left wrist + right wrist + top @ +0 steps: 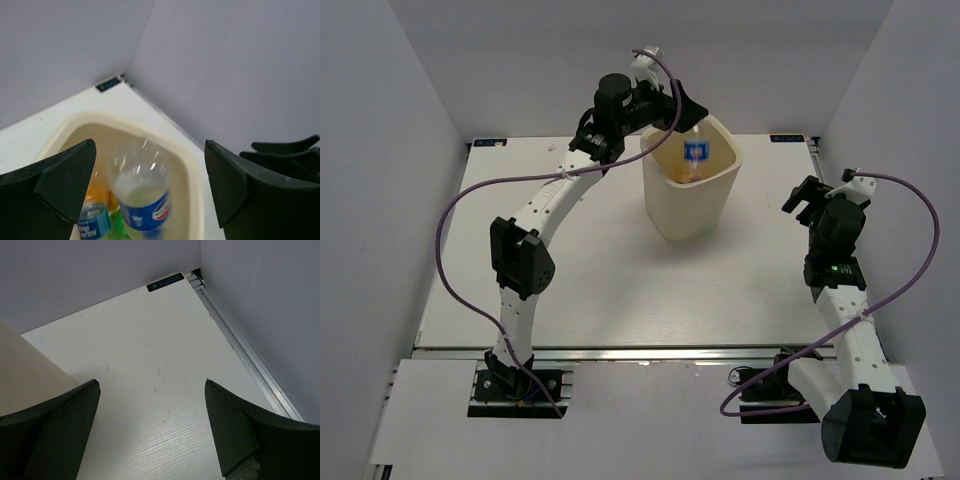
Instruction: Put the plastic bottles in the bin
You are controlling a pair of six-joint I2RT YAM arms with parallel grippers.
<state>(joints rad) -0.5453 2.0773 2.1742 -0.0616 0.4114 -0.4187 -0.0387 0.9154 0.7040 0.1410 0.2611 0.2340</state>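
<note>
The cream bin stands at the table's back middle. My left gripper is open above its rim. Below it, apart from the fingers, a clear bottle with a blue label is inside the bin's mouth. In the left wrist view this bottle is blurred, between and below my open left gripper, inside the bin. Under it lie another blue-label bottle, an orange one and a green one. My right gripper is open and empty over bare table right of the bin.
Grey walls close in the table on the left, back and right. The bin's wall shows at the left of the right wrist view. A metal rail runs along the right table edge.
</note>
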